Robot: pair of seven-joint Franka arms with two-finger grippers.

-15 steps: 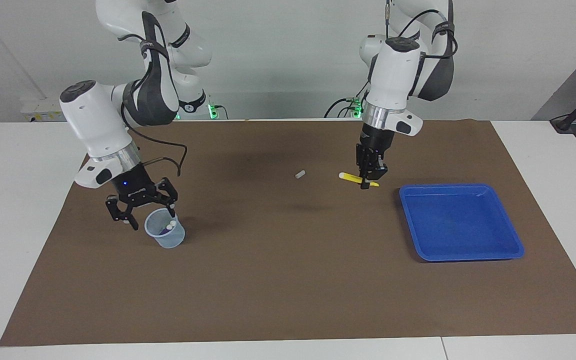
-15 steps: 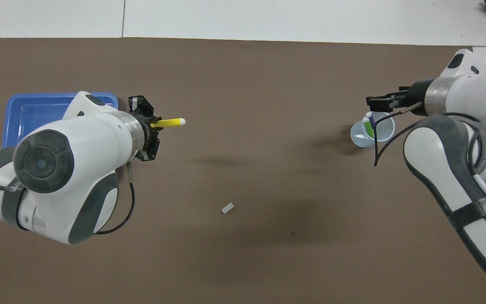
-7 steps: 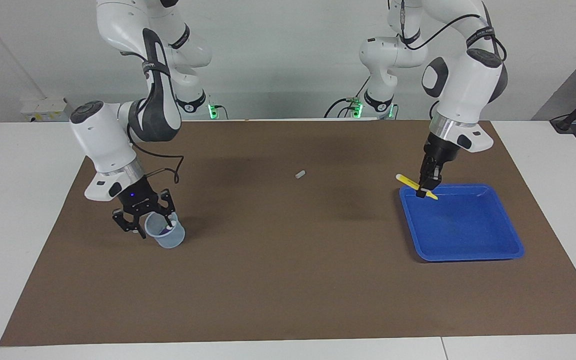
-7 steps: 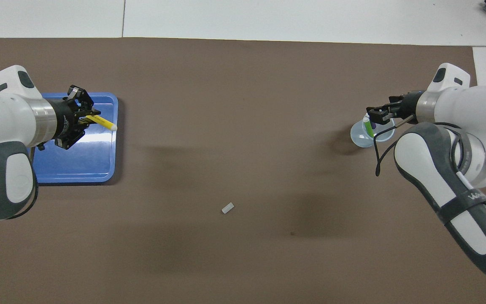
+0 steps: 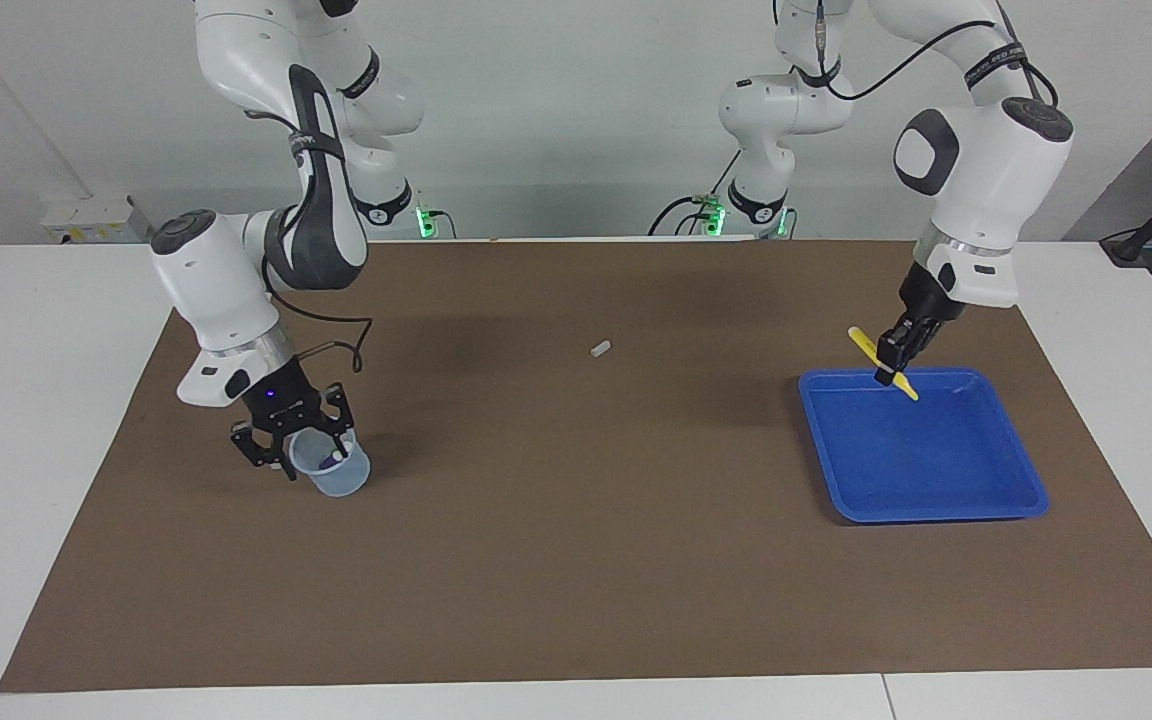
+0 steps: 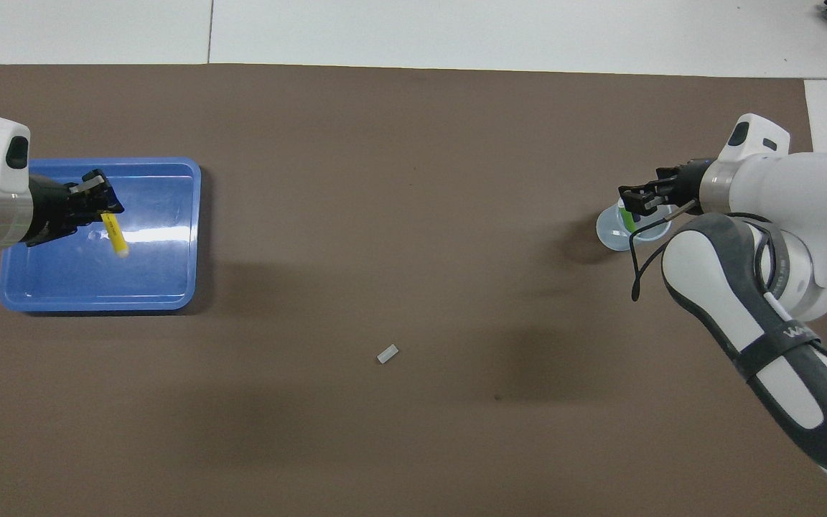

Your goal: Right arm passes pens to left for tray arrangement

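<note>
Your left gripper [image 5: 896, 357], clamped on the yellow pen [image 5: 882, 364], hangs over the empty tray [image 5: 936, 495]; right gripper [image 5: 294, 446] hovers above the cup [image 5: 331, 470], part open; two pens remain.

Left arm [image 5: 976, 170] reached out from its base, forearm dropping steeply, wrist angled down | left gripper [image 5: 894, 366] closed tight on something slim, held tilted | right arm [image 5: 236, 290] folded at the elbow, forearm pointing down | right gripper [image 5: 294, 455] low, fingers [image 5: 258, 455] partly apart.
</note>
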